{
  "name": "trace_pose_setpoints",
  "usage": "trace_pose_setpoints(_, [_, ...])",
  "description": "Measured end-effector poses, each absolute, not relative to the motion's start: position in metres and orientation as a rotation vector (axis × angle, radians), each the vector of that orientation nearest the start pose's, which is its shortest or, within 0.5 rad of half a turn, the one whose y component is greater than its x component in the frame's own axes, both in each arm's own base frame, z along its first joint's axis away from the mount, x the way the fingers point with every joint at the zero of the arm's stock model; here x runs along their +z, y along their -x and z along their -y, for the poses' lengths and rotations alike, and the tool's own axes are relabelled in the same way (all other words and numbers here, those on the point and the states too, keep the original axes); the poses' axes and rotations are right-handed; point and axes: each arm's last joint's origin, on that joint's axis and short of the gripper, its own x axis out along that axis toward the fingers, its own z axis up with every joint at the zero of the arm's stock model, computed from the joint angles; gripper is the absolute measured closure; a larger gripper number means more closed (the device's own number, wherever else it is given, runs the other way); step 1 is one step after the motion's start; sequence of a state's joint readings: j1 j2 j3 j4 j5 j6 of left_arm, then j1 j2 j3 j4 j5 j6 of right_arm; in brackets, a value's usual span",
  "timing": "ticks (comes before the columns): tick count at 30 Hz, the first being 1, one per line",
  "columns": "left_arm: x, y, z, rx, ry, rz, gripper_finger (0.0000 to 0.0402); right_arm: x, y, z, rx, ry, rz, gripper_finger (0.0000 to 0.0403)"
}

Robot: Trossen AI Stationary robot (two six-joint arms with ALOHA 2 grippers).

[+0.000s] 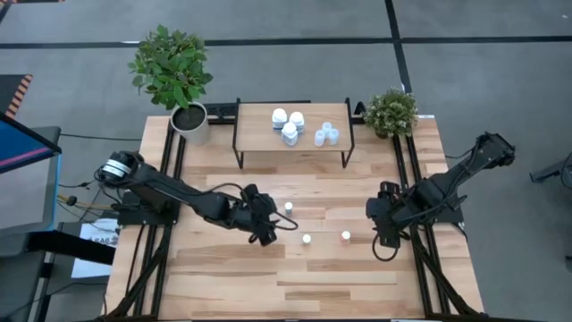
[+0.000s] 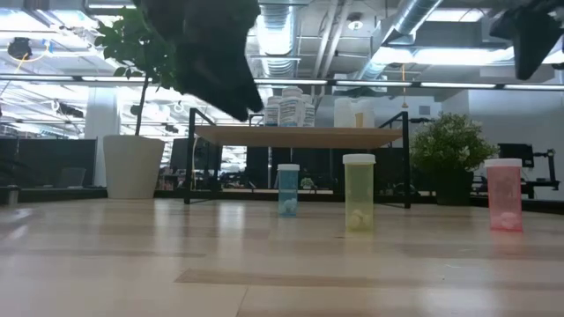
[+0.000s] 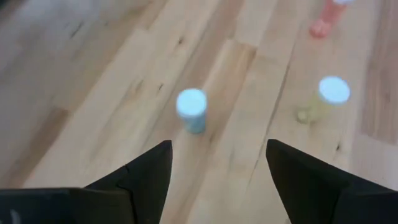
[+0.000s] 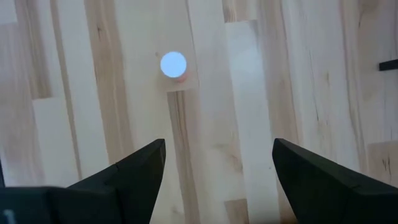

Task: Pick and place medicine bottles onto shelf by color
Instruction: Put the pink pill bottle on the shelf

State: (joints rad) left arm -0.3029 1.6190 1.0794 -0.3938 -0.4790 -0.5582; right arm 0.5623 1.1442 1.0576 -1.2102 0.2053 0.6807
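the left end effector (image 1: 279, 225) hangs open above the tabletop (image 1: 295, 277), the teal bottle (image 3: 191, 110) just ahead. it should centre the fingers (image 3: 149, 177) around that bottle, descend straight, then close gently. the right end effector (image 1: 386, 241) waits open.

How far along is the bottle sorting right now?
Six bottles already stand on the shelf: three white bottles and three pale-blue bottles, grouped apart. Nothing is held: the left hand is open beside the teal bottle on the table, and the right hand is open near the pink bottle. Left to shelve: teal, the yellow bottle and pink.
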Motion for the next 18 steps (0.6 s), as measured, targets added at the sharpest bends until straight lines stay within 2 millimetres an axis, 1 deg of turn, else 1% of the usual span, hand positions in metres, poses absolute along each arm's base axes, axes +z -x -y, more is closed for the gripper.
trace_pose_setpoints(2, [0.218, -0.322, 0.087, 0.401, 0.181, -0.744, 0.0154, 0.289, -0.161, -0.096, -0.109, -0.097, -1.229, 0.0085])
trace_pose_setpoints(4, [0.223, -0.322, 0.086, 0.406, 0.188, -0.713, 0.0158, 0.287, -0.161, -0.100, -0.095, -0.076, -1.237, 0.0085])
trace_pose_setpoints(9, [0.235, -0.310, 0.083, 0.404, 0.167, -0.733, 0.0172, 0.278, -0.169, -0.116, -0.014, 0.027, -1.252, 0.0085])
trace_pose_setpoints(14, [0.240, -0.306, 0.082, 0.412, 0.174, -0.733, 0.0177, 0.256, -0.182, -0.132, -0.008, 0.114, -1.340, 0.0085])
trace_pose_setpoints(18, [0.239, -0.306, 0.082, 0.413, 0.177, -0.735, 0.0178, 0.235, -0.193, -0.140, -0.037, 0.102, -1.441, 0.0085])
